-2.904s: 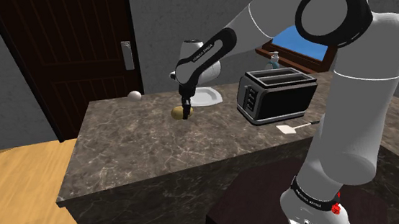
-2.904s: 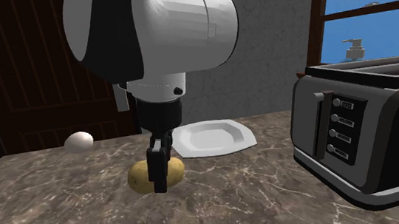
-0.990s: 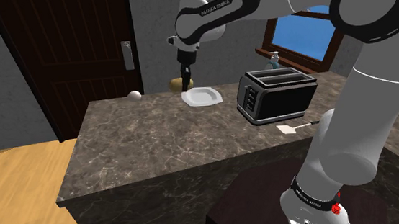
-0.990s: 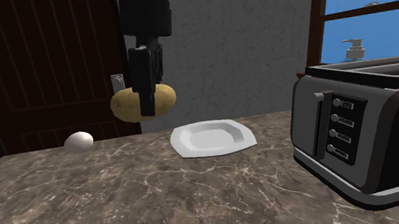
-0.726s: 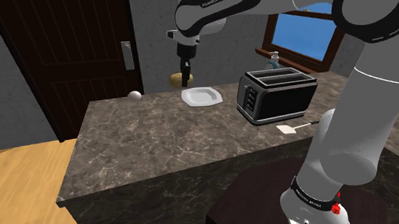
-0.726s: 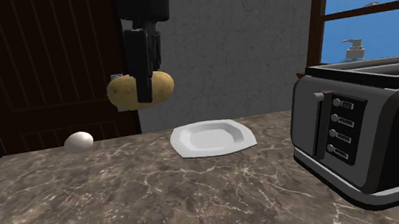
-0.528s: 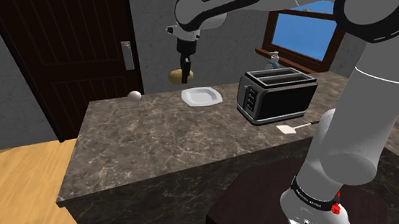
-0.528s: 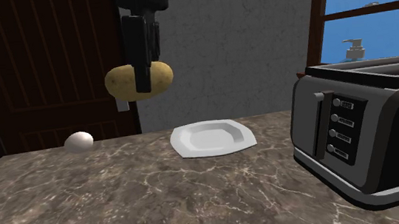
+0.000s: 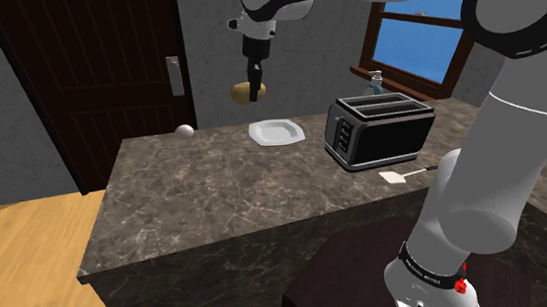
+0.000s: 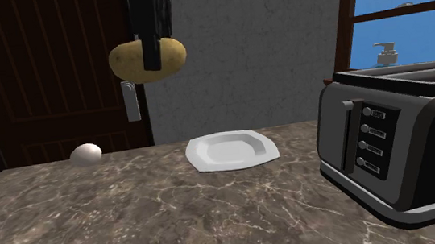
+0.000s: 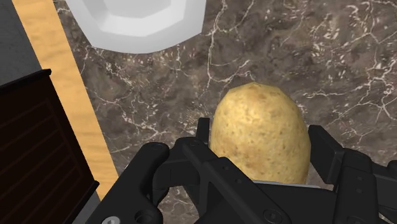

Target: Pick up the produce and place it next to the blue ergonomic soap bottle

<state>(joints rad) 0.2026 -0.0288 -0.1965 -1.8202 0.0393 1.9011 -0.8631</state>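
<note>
Potato hangs high over the counter, pinched in my gripper, whose two black fingers are closed on its middle so that a rounded end sticks out to either side. From the wrist view I see the fingers flanking the tan, speckled skin, with the marble top far beneath them.

I judge it firm and fairly dense, not fragile, so a solid squeeze should do no harm. The skin looks matt and rough, which should help the pads hold. My worry is the shape: it is an oval, and narrow fingers on a curved waist could let it swivel if I swing fast. The hold across the short middle is the one I would choose, since weight sits evenly on both sides.

Below the gripper and a little toward the toaster lies a white plate; an egg rests on the counter on the gripper's other side, near the dark door. The soap bottle, which reads pale with a pump top, stands by the window beyond the toaster, well apart from the gripper. I reckon the carry must pass over the toaster before any lowering
</note>
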